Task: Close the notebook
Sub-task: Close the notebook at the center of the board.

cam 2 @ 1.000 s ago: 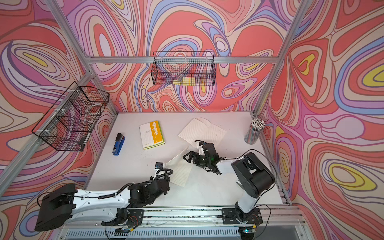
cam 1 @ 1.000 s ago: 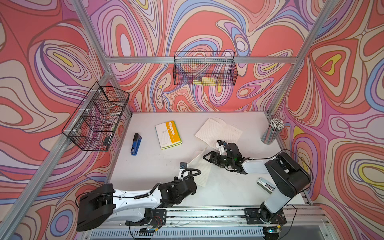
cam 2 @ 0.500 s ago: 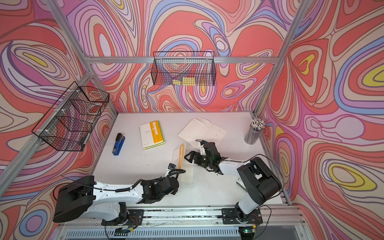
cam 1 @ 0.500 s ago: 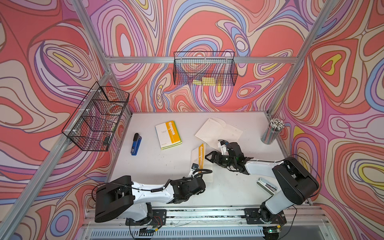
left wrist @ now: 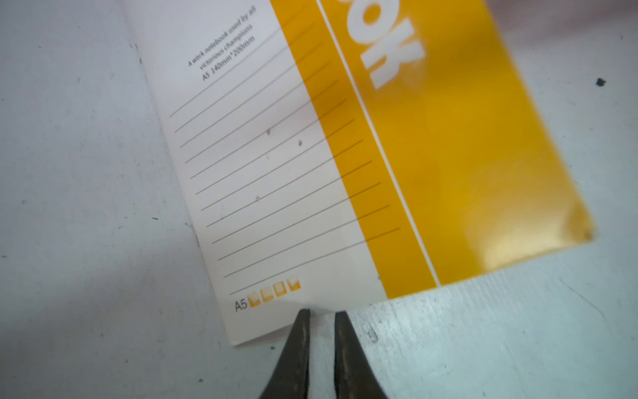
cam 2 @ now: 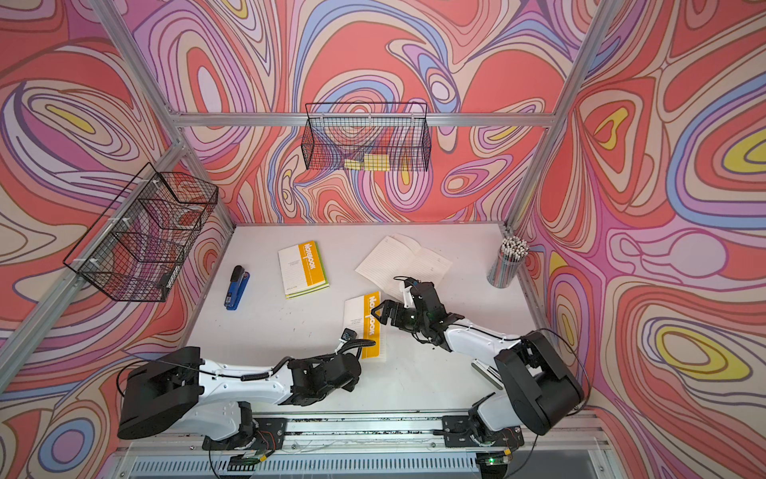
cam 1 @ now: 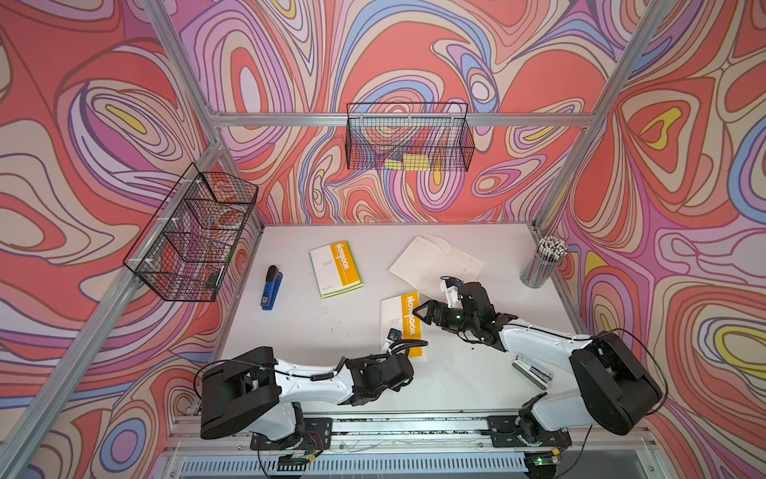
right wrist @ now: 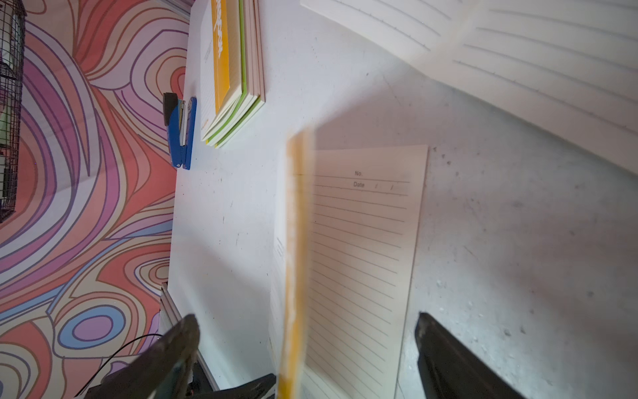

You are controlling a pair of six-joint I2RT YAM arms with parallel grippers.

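Left jaws narrowly apart at notebook (left wrist: 310,172) edge, seemingly letting cover (right wrist: 293,241) drop; right jaws wide, straddling it.

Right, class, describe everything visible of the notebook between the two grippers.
The notebook is thin paper, marked A5, white cover with ruled lines and a yellow band lettered Notebook. It lies on the white table, cover nearly down; a lined page shows beneath. The left gripper is at its edge, jaws slightly apart.
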